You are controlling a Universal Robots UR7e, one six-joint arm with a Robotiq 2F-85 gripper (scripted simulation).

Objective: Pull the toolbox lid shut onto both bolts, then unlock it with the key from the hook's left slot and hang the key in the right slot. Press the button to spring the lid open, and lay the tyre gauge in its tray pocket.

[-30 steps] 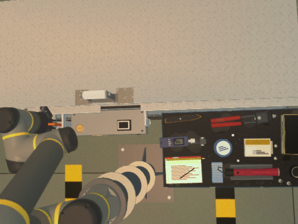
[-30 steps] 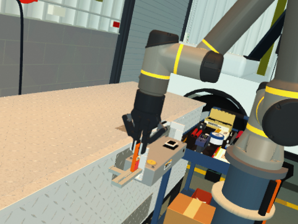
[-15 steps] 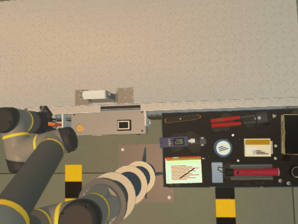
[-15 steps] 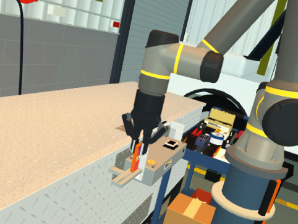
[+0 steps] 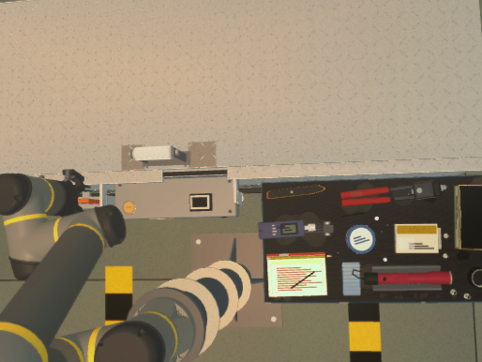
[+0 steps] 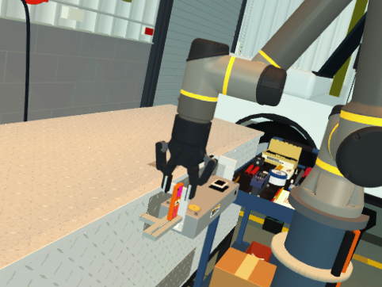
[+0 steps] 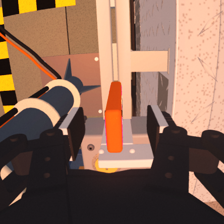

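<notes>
My gripper (image 7: 113, 131) (image 6: 179, 191) (image 5: 75, 190) is open and holds nothing. It stands over the hook at the left end of the lock panel (image 5: 174, 199) (image 6: 202, 204). The orange key (image 7: 114, 118) (image 6: 175, 201) (image 5: 88, 201) stands upright in the hook (image 7: 126, 151) (image 6: 164, 222), between my fingers. The toolbox lid (image 5: 234, 79) (image 6: 79, 158) stands upright. The yellow button (image 5: 128, 206) (image 6: 193, 207) sits on the panel's left part. The tyre gauge (image 5: 294, 229) (image 6: 259, 177) lies on the tool tray (image 5: 372, 239), apart from its orange-outlined pocket (image 5: 295, 191).
The tool tray on its blue cart (image 6: 253, 186) stands right of the panel with pliers (image 5: 389, 193), a red torch (image 5: 408, 277), a notepad (image 5: 296, 275) and tape (image 5: 360, 239). My own arm (image 5: 51, 262) crosses the lower left. A cardboard box (image 6: 243, 269) sits on the floor.
</notes>
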